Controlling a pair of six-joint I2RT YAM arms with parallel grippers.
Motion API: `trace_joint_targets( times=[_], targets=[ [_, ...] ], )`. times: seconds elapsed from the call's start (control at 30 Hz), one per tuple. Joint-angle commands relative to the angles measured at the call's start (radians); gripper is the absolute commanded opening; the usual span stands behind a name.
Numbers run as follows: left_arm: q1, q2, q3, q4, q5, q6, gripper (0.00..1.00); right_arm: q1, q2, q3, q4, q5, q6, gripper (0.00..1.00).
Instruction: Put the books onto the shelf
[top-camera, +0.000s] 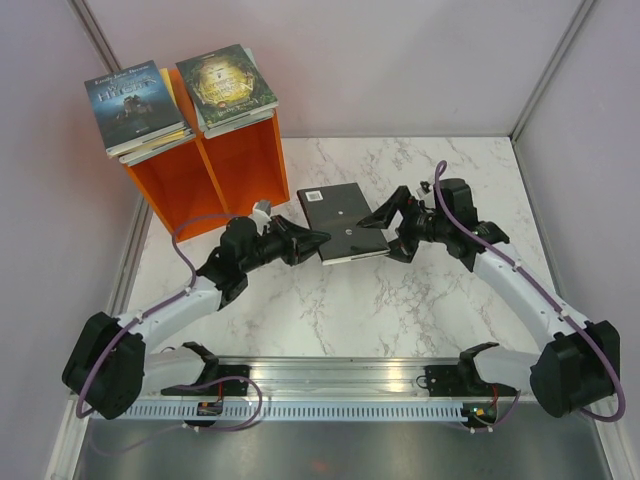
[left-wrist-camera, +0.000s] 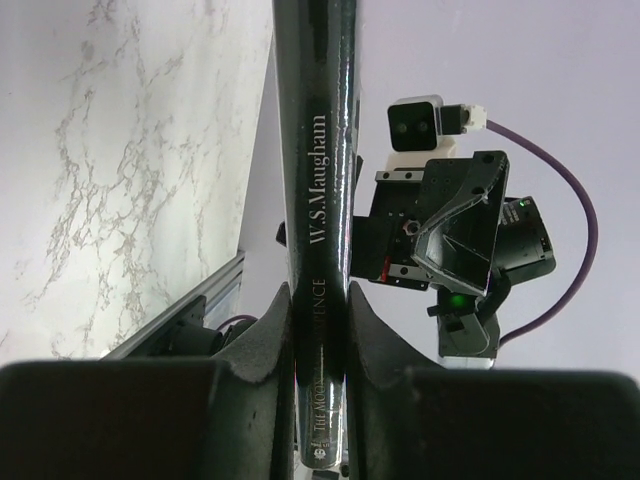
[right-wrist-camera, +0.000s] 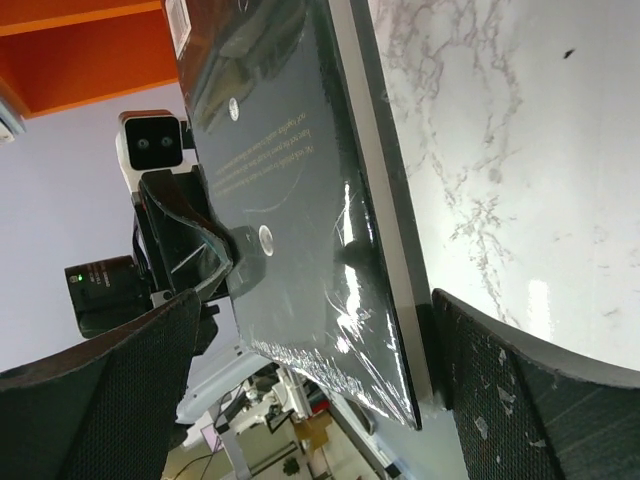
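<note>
Above the white marble-veined table (top-camera: 400, 320), a glossy black book (top-camera: 335, 215) is pinched by the left gripper (top-camera: 322, 243) alone; the right gripper (top-camera: 386, 235) is held wide open, so twisting loose is risked.

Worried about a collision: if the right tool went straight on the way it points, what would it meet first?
The black book, clamped by the left tool: its edge sits between the open fingers of the right tool. Beyond it, likely the left tool itself, though depth is unclear.
</note>
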Motion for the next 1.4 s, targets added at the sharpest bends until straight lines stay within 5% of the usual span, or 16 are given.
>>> trace_joint_targets(
  times=[0.0,0.17,0.3,0.5,0.57,0.67,0.7,0.8,1.13,1.37],
  targets=[
    [0.001,-0.062,0.0,0.198,0.0,-0.056,0.02,0.037,0.007,0.002,0.116,0.017,0.079,0.98],
    [0.001,-0.069,0.003,0.178,0.005,-0.043,0.02,0.041,-0.027,-0.003,0.138,0.038,0.095,0.84],
    [0.001,-0.071,-0.001,0.157,0.006,-0.031,0.02,0.042,-0.05,0.002,0.159,0.058,0.12,0.4],
    [0.001,-0.073,0.009,0.091,0.015,0.0,0.02,0.041,-0.07,0.017,0.187,0.08,0.146,0.0],
    [0.003,-0.068,0.034,0.025,0.034,0.027,0.02,0.041,-0.078,0.019,0.216,0.081,0.164,0.0],
    [0.005,-0.027,0.093,-0.073,0.1,0.091,0.21,0.039,-0.081,0.02,0.292,0.081,0.204,0.0],
    [0.005,-0.004,0.114,-0.114,0.133,0.137,0.4,0.041,-0.082,0.025,0.337,0.078,0.217,0.0],
    [0.006,0.016,0.18,-0.243,0.166,0.197,0.68,0.042,-0.07,0.057,0.371,0.089,0.243,0.0],
    [0.11,-0.146,0.215,-0.619,0.134,0.415,0.87,-0.03,0.009,0.227,0.372,0.098,0.257,0.0],
    [0.155,-0.332,0.152,-0.808,0.072,0.523,0.91,-0.064,0.212,0.659,0.279,0.094,0.151,0.0]
  ],
)
